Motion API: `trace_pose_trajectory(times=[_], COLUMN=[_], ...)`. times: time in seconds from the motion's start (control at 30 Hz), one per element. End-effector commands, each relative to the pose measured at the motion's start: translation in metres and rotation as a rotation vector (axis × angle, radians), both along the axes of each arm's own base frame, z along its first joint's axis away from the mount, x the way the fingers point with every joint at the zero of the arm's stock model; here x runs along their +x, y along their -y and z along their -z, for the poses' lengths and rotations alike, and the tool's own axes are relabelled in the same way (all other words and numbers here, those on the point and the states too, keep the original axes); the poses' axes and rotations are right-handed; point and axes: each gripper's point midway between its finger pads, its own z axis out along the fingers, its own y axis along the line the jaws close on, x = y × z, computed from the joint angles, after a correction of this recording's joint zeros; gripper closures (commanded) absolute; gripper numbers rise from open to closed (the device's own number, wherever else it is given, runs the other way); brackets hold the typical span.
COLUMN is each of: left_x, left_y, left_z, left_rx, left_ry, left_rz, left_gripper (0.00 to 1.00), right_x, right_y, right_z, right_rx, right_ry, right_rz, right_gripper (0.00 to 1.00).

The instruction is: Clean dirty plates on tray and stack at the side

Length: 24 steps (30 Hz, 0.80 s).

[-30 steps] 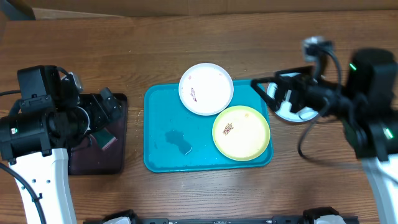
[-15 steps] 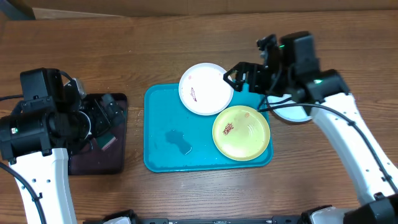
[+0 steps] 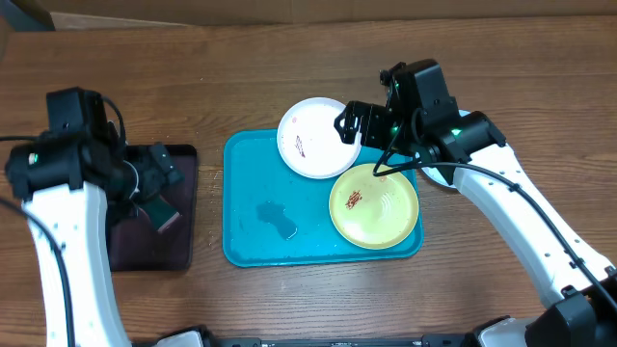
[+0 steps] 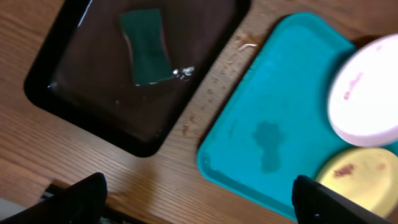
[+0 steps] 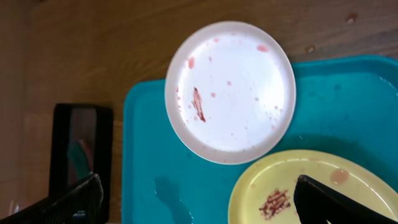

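Observation:
The turquoise tray [image 3: 260, 231] lies at the table's middle and shows in both wrist views [image 4: 292, 81] [image 5: 143, 155]. A white plate [image 3: 313, 140] with red-brown smears overhangs the tray's far rim [image 5: 230, 90] [image 4: 367, 93]. A yellow-green plate [image 3: 376, 207] with a smear sits at the tray's right end [image 5: 311, 186] [image 4: 354, 174]. A sliver of a pale plate [image 3: 436, 176] shows on the table right of the tray, mostly hidden under my right arm. My right gripper [image 3: 352, 123] [image 5: 205, 205] is open and empty above the white plate's right edge. My left gripper [image 3: 159, 175] [image 4: 199, 205] is open and empty.
A dark maroon-black tray [image 3: 125, 246] [image 4: 81, 87] lies left of the turquoise tray, with a green sponge [image 3: 164, 214] [image 4: 146, 46] in it. A wet patch [image 3: 275, 217] marks the turquoise tray's floor. Drops lie on the wood between the trays.
My right arm has swung left from the table beside the tray to above the white plate's right edge, empty. My left arm has shifted a little over the dark tray.

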Motion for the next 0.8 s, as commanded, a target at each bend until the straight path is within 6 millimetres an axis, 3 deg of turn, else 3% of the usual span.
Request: trace_pose_trajectory(times=[0.0,0.1,0.43,0.57,0.77], left_x=[0.005,0.009,0.021,0.031,0.041], left_y=[-0.019,-0.028,-0.055,-0.066,-0.080], left_z=[0.025,0.047,0.121,0.135,0.139], left_rx=[0.025,-0.007,-0.124,-0.184,-0.169], left_ry=[-0.096,-0.176,-0.350,-0.309,-0.252], left_rz=[-0.061,-0.106,-0.158,-0.138,-0.139], left_gripper=[0.07,0.00,0.01,0.03,0.07], right_x=[-0.005,-0.009,-0.014,-0.017,-0.017], right_y=[0.004,0.006,0.008,0.010,0.009], right_z=[0.025,0.035,0.039,0.041,0.040], right_rx=[-0.039,-0.055,-0.081,-0.108,-0.106], right_ry=[-0.069,-0.105,-0.115,-0.108,-0.105], right_rz=[0.019,0.018,-0.010,-0.051,-0.051], right_gripper=[0.00,0.00,0.00,0.00,0.00])
